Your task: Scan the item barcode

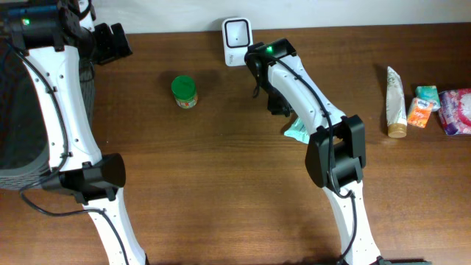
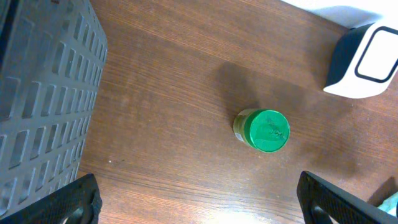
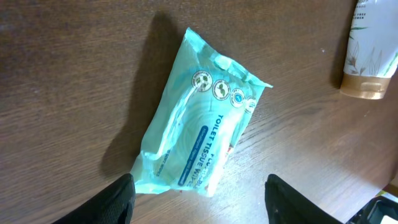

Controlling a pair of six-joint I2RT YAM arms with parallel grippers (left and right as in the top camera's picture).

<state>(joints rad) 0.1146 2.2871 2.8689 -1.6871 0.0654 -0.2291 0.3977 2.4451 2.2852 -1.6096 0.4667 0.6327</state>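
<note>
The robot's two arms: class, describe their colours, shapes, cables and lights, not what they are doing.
The left arm and right arm have smooth white link shells joined by chunky black joint housings. Thin black cables run along the white links. A small green light glows on a black housing near each wrist. The left gripper and right gripper have matte black fingers.

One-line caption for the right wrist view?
Right fingers open above a mint-green plastic toilet-tissue pack lying flat on the brown wooden table.
</note>
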